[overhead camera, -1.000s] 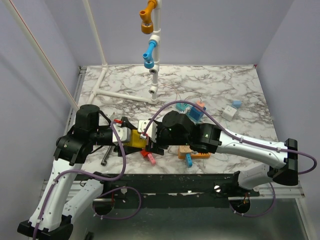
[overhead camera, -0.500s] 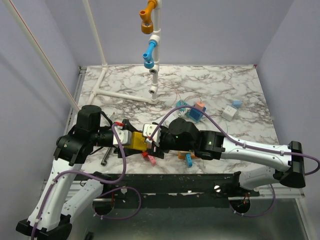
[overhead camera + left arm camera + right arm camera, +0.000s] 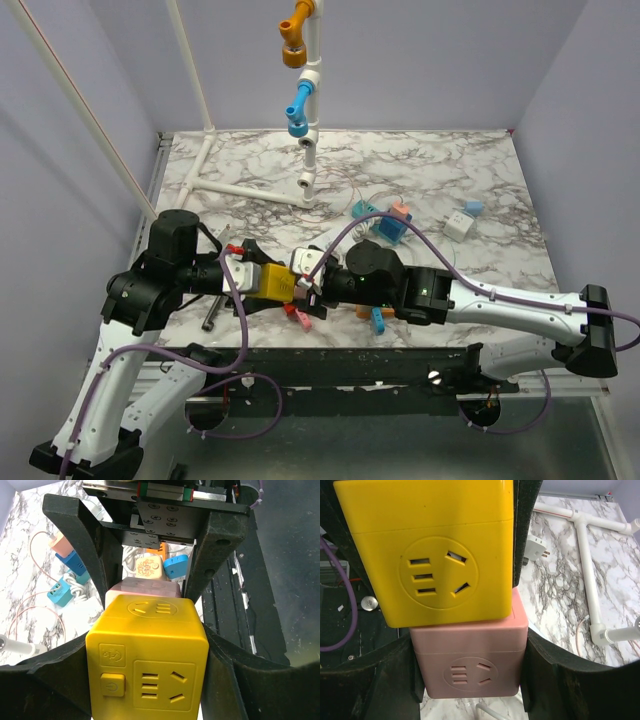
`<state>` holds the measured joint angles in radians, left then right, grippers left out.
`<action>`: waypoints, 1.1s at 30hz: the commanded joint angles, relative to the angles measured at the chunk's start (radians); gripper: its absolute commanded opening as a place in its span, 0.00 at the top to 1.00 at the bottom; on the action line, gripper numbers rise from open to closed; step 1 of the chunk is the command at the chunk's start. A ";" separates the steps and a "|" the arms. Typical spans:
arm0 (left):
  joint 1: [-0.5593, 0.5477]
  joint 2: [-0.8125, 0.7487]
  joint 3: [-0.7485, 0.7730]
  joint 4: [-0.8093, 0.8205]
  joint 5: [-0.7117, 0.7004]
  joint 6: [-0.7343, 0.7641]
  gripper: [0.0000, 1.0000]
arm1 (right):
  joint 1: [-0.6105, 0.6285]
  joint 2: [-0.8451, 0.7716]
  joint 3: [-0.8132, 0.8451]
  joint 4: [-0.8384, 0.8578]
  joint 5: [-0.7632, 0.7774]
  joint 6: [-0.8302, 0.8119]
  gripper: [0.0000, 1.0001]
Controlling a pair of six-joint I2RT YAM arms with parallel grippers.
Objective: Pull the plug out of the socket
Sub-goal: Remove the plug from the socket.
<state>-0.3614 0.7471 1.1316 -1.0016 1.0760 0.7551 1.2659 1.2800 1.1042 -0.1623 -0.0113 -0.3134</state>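
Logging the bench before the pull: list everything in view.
yellow cube socket: one, yellow, in left pincer, against the pink one
pink cube socket: one, pink, in right pincer
corded cube adapters: three, two blue, one salmon, table centre
white cube: one, white, right of adapters
pipe frame: one, white, orange and blue fittings, far left
white plug: one, white, near pipe frame
small pieces: two, red and orange-blue, near edge
marble table: one, white-grey, beneath everything
left pincer: one, black, gripping yellow socket
right pincer: one, black, gripping pink socket
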 commanded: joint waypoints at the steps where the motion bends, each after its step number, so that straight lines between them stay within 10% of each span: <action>1: 0.018 -0.069 0.071 0.018 0.013 -0.047 1.00 | -0.022 -0.010 -0.078 -0.236 0.169 -0.003 0.99; 33: 0.018 -0.064 0.194 -0.115 0.027 0.022 1.00 | -0.023 0.002 -0.156 -0.329 0.226 0.008 0.99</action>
<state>-0.3466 0.6743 1.3231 -1.1027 1.0718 0.7734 1.2366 1.3201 0.9245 -0.4385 0.1513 -0.2962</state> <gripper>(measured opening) 0.627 0.670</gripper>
